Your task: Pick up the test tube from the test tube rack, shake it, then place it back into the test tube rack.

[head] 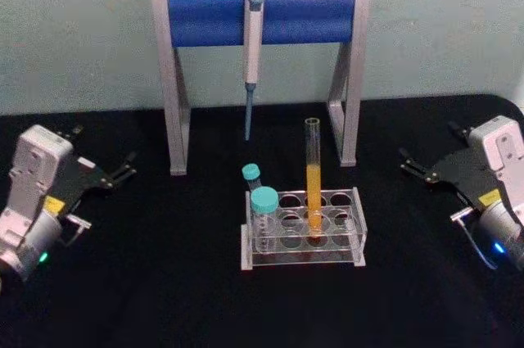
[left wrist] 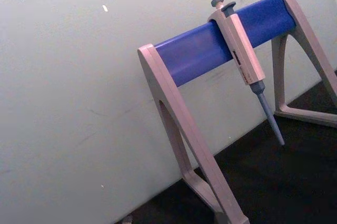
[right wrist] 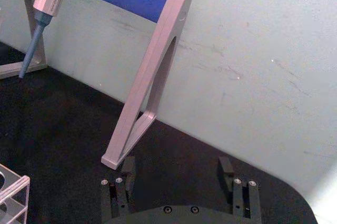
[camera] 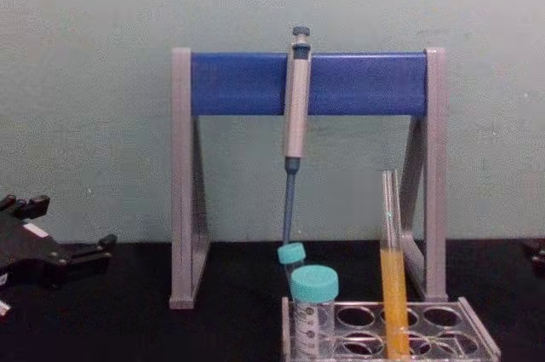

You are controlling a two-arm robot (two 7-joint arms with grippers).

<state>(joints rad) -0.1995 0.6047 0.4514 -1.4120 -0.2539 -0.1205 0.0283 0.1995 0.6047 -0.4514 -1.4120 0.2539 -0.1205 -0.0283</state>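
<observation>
Right gripper (head: 431,145): fingers (right wrist: 128,170) spread wide with nothing between them, poised over the black table surface (head: 164,282), well apart from the work at roughly 3 o'clock of the rack in the head view. Left gripper (head: 105,145): prongs likewise parted and empty, well apart at roughly 9 o'clock of the rack, aimed toward the stand. Neither gripper touches any item. Tall thin clear glass test tube (head: 313,176), uncapped, orange-yellow liquid in its lower half: stands upright in a hole of the low clear plastic test tube rack (head: 354,237), about midway along the rack's length. The rack sits flat at table centre. Two short clear tubes with teal caps occupy the rack's 9 o'clock end: the nearer one (head: 264,217) upright, the farther one (head: 251,173) leaning. At 12 o'clock of the rack stands the grey-legged pipette stand with a blue crossbar (head: 209,19); a grey pipette (head: 253,37) hangs from the middle of the bar, tip down, clear of the table. Pale green wall (head: 82,37) behind the stand.
</observation>
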